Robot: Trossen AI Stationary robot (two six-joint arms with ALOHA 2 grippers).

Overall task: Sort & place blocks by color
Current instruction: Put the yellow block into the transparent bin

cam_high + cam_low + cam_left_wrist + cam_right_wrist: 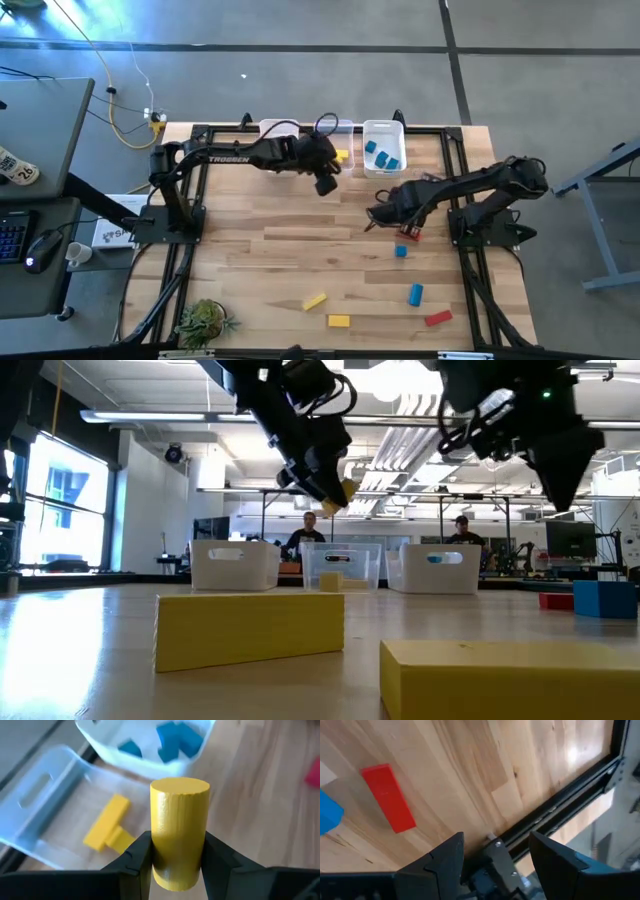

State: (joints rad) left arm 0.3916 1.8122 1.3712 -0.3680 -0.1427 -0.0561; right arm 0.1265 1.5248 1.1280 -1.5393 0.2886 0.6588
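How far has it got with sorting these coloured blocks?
Partly done. Blue blocks already lie in the right bin, and yellow blocks in the middle bin. The left hand holds a yellow cylinder above that bin. Yellow, blue and red blocks remain on the table.

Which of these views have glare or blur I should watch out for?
Low view: bright windows and ceiling lights behind leave both arms as dark shapes; the nearest yellow block is soft. Left wrist view: the yellow cylinder is sharp, the bins behind it blurred. Right wrist view: a bright reflection lies on the table.
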